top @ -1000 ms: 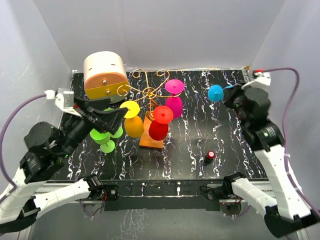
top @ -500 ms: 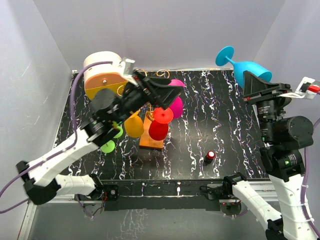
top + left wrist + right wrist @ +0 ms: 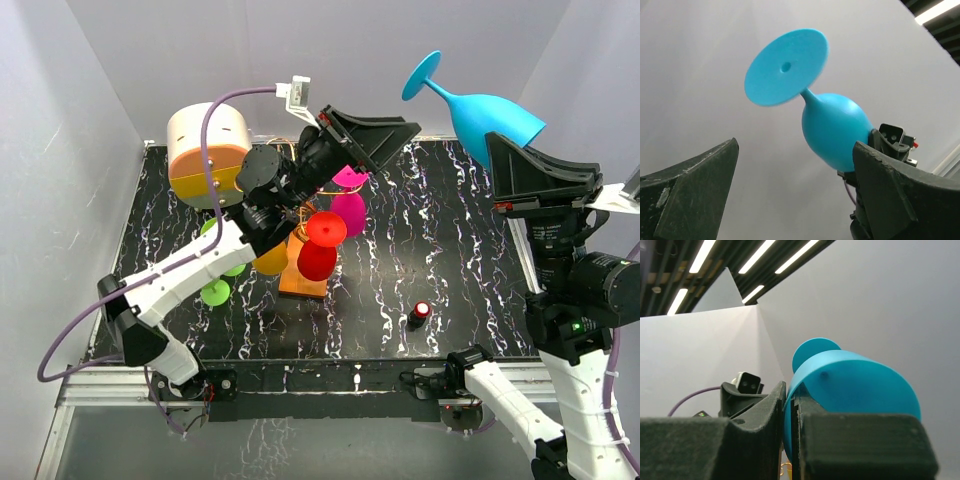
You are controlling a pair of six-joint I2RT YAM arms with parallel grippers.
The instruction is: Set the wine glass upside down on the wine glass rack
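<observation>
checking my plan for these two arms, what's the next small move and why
Probably ease the open left gripper forward until its jaws straddle the thin stem of the blue plastic wine glass, then close. The right gripper holds the glass aloft by its bowl rim, foot toward the left gripper, whose jaws stand wide and apart from it.

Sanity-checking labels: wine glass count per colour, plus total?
Blue plastic wine glass, in the right claw: 1
Magenta plastic wine glass: 1
Red plastic wine glass: 1
Yellow plastic wine glass, half behind the left arm: 1
Green plastic wine glass: 1 sure, arm hides more
Total: at least 5
</observation>
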